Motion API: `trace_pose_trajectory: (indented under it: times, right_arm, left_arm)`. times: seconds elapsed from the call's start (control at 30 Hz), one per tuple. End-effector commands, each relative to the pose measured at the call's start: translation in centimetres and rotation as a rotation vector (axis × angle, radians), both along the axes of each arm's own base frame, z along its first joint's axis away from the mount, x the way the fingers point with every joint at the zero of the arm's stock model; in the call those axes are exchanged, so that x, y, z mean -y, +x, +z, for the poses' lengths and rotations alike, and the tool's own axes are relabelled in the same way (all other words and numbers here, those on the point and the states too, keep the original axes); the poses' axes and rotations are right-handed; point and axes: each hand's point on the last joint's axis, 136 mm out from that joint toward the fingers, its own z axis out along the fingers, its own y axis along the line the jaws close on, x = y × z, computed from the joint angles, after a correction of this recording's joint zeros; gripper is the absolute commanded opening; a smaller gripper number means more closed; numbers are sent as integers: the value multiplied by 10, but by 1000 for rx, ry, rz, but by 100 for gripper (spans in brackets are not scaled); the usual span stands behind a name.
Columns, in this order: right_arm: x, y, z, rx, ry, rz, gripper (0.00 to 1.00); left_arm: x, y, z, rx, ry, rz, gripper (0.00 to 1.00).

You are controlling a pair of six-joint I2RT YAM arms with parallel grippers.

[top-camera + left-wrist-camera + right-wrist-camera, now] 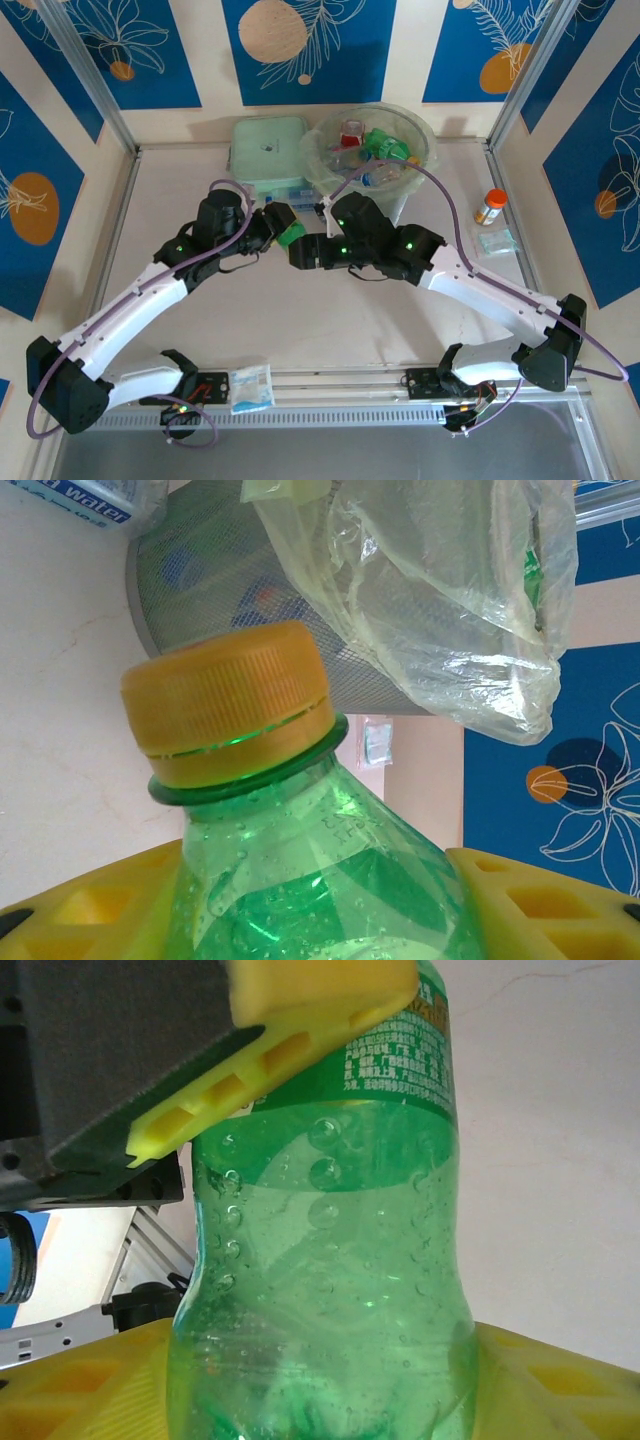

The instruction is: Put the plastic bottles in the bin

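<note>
Closest to both wrist cameras is a green plastic bottle [300, 880] with an orange-yellow cap [228, 715], beaded with droplets inside. It is held off the table [300, 320] at mid-table, between the two arms, in front of the bin [427, 140].

The left gripper [320, 915] is clamped on this bottle just below its shoulder. From the right wrist, one of its yellow fingers [270, 1040] lies pressed across the printed label.

The right gripper [320, 1395] has its yellow fingers close on either side of the bottle's lower body. Whether they have clamped it or only stand beside it cannot be told.

Seen from above, the two grippers meet nose to nose, the bottle a green patch between them.

Beyond the cap, the bin's grey-looking wall rises, with the crumpled clear liner [450, 610] hanging over its rim. Several bottles [365, 145] already lie inside, green, red-labelled and clear among them.

A clear bottle with a blue "water" label [95, 498] lies on the table beside the bin's foot.

Left of the bin, a flat pale green box [262, 150] sits against the back wall. To the right stand an orange-capped amber vial [490, 207] and, nearer, a small packet [497, 242]. Another white-blue packet [250, 388] lies on the rail between the arm bases.
</note>
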Motion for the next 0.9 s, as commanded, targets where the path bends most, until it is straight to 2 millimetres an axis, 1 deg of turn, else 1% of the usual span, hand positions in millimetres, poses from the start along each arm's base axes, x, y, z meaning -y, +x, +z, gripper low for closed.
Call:
trace_pose_trajectory:
  times: [0.0,0.13,0.2,0.27,0.3,0.33,0.37,0.4,0.43,0.53,0.57,0.63,0.7,0.77,0.87]
  right_arm:
    - [-6,-1,14,2,37,14,66]
    - [-6,2,15,9,35,7,65]
    - [-7,2,17,15,39,8,61]
    - [-6,3,22,27,43,4,57]
    - [-5,4,24,35,45,2,54]
    - [-4,4,27,46,47,-2,52]
    - [-2,4,31,56,50,-7,51]
    - [0,5,35,68,56,-11,51]
    - [3,5,38,79,59,-16,50]
    - [10,8,51,115,71,-31,48]
    - [14,10,57,133,73,-41,48]
    - [28,17,73,185,68,-79,48]
    - [47,27,91,233,65,-131,48]
    - [67,39,106,275,57,-180,50]
    - [99,64,121,313,33,-256,50]
  left_arm:
    - [5,0,27,70,-81,-25,50]
    - [9,-1,26,63,-110,-34,51]
    - [9,-1,25,63,-118,-33,54]
    - [9,-1,27,69,-119,-35,63]
    - [8,0,28,78,-114,-35,70]
    - [7,1,30,89,-107,-32,80]
    - [6,2,33,103,-99,-27,87]
    - [4,4,40,129,-87,-21,94]
    - [2,7,47,153,-70,-15,99]
    - [-1,17,66,205,-45,-4,99]
    - [-3,21,69,208,-34,2,99]
    - [-15,30,66,190,23,33,99]
    - [-38,37,61,163,88,88,99]
    - [-60,41,54,137,132,143,99]
    - [-82,43,45,137,198,171,99]
